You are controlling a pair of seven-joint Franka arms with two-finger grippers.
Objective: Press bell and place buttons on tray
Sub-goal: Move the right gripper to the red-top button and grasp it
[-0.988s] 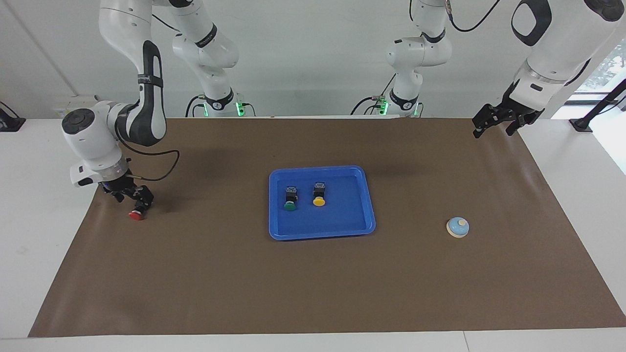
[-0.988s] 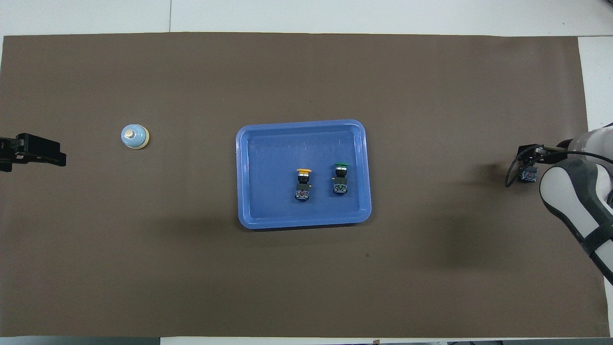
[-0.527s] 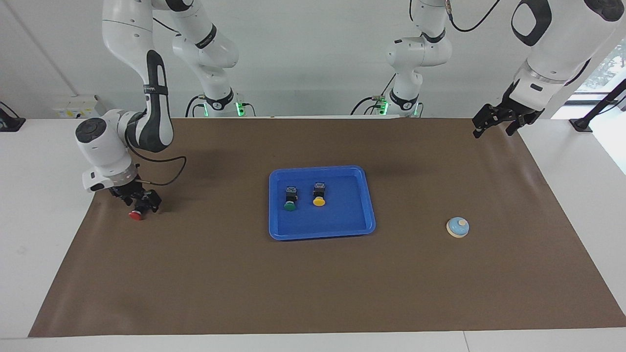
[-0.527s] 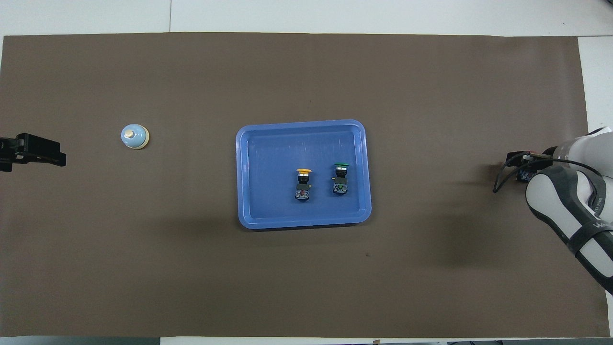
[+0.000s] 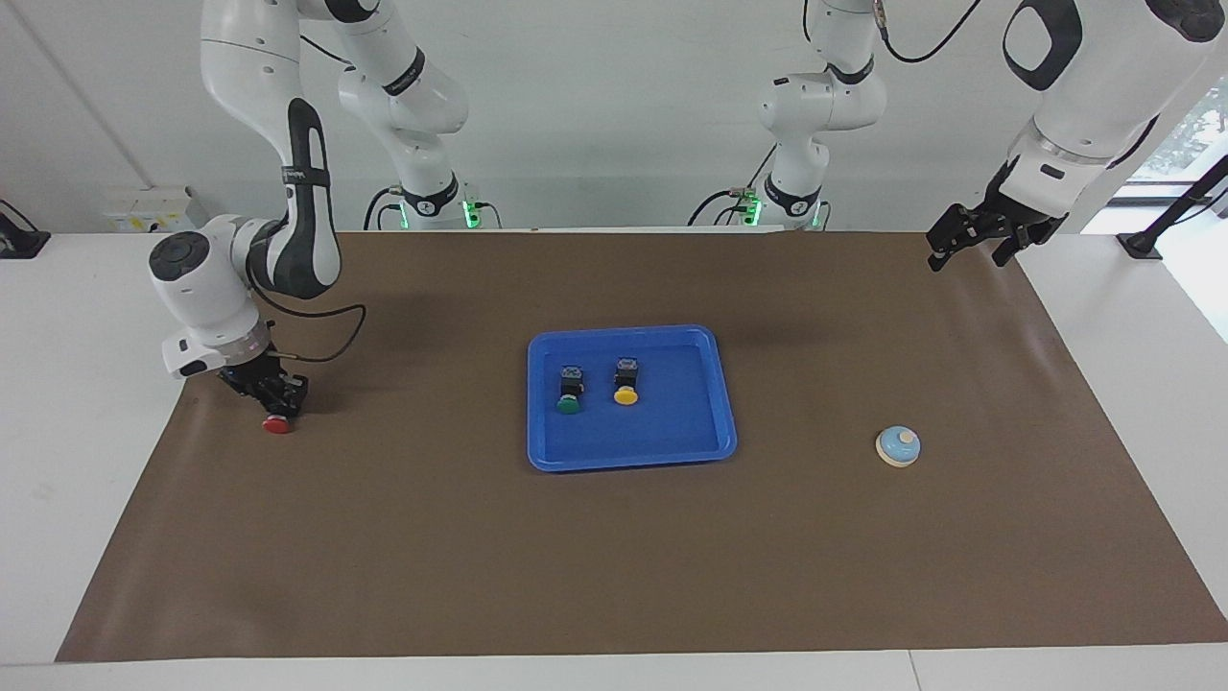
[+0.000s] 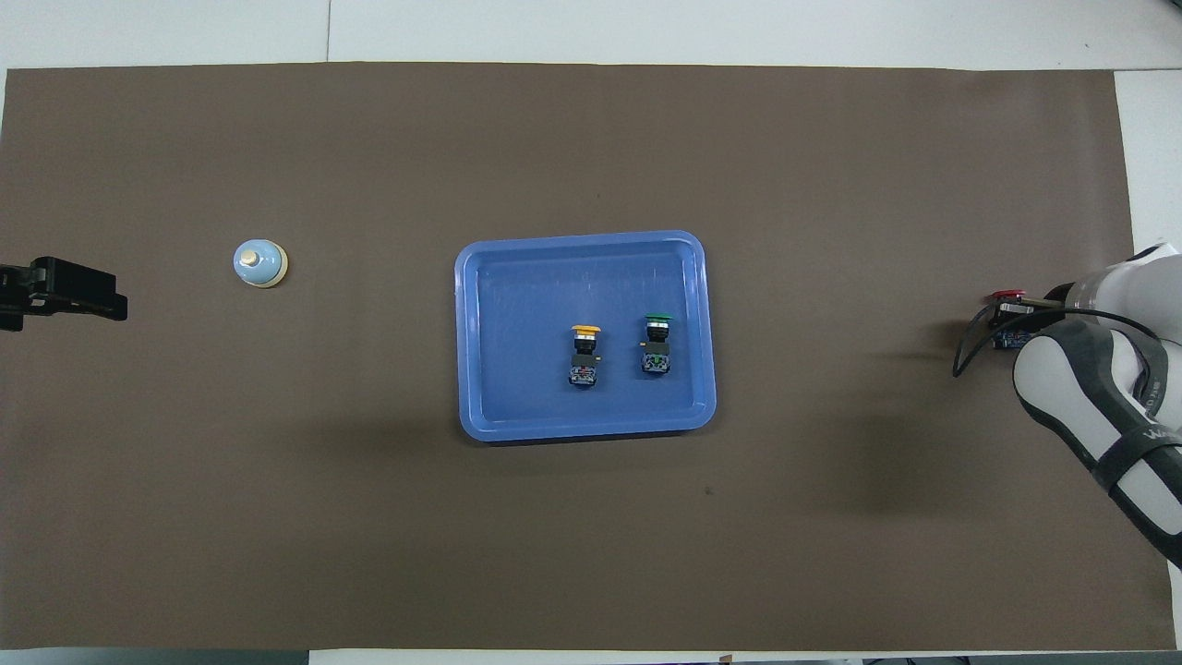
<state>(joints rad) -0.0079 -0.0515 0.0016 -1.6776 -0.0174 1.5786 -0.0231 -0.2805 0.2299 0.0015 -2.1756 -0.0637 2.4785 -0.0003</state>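
Facing view: the right claw (image 5: 278, 403) is down at the brown mat (image 5: 614, 576) near the right arm's end of the table (image 5: 58, 480), closed on the black body of the red button (image 5: 279, 424), whose cap points away from the robots. The blue tray (image 5: 672, 451) sits mid-mat with the green button (image 5: 570, 392) and yellow button (image 5: 625, 382) lying in it side by side. The bell (image 5: 898, 446) stands toward the left arm's end. The left claw (image 5: 969, 240) waits, open, over the mat's edge. Overhead view: the red button (image 6: 1005, 296) shows its cap and part of its body beside the right arm; the tray (image 6: 480, 277) holds the yellow button (image 6: 584, 354) and green button (image 6: 657, 344); the bell (image 6: 259, 263) is near the left claw (image 6: 111, 305).
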